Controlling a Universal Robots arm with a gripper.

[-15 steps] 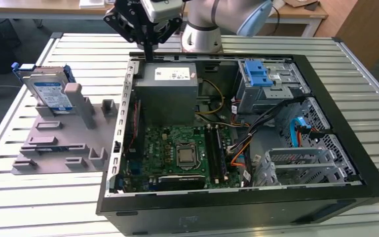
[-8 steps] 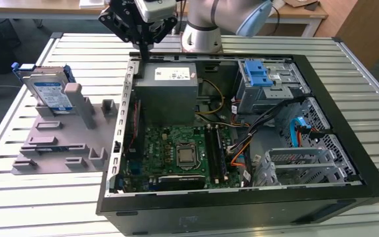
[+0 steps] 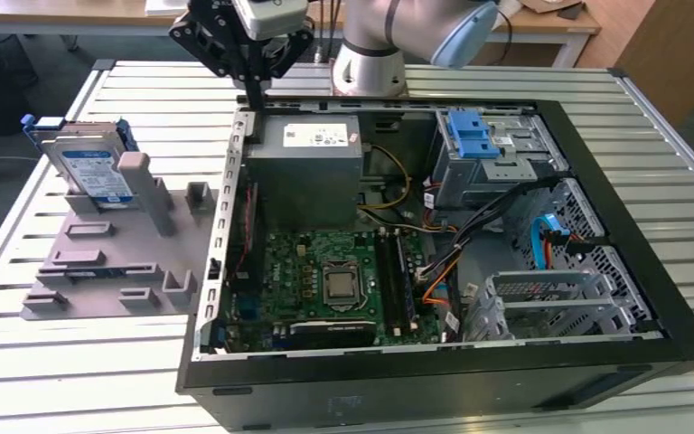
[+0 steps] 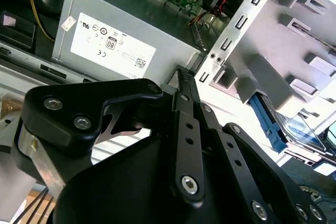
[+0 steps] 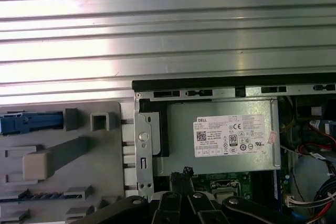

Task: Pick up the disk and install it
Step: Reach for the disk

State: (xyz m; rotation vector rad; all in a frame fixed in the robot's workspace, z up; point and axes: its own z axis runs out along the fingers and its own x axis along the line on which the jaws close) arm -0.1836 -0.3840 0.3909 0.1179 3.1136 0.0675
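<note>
One disk (image 3: 88, 170): a flat silver rectangle with a blue-and-white label and a blue frame round its edges.
Disk place: upright on edge in a far slot of the grey rack (image 3: 106, 262), at the exterior view's left, outside the case. The second wrist view shows the disk (image 4: 296, 129) in that slot too.
Arm (image 3: 383, 41): grey, rising at the desk's far side, with the wrist reaching toward the case's far corner.
Pincer (image 3: 254, 93): black and pointing down, fingers pressed together with nothing between them. It hovers over the case wall beside the supply, apart from the disk.
Desk (image 3: 468, 77): slatted metal, carrying the rack and the case.
Case (image 3: 636, 226): black and open on top, just beside the rack. Its wall stands between the rack and the supply.
Supply (image 3: 311, 149): a grey box with a white sticker, in the case's far corner under the pincer.
Board (image 3: 323, 271): green, on the case floor nearer the camera.
Cage (image 3: 486, 145): grey metal with a blue latch, to the exterior view's right of the supply.
Post (image 3: 134, 185): a grey rack upright, just in front of the disk.
</note>
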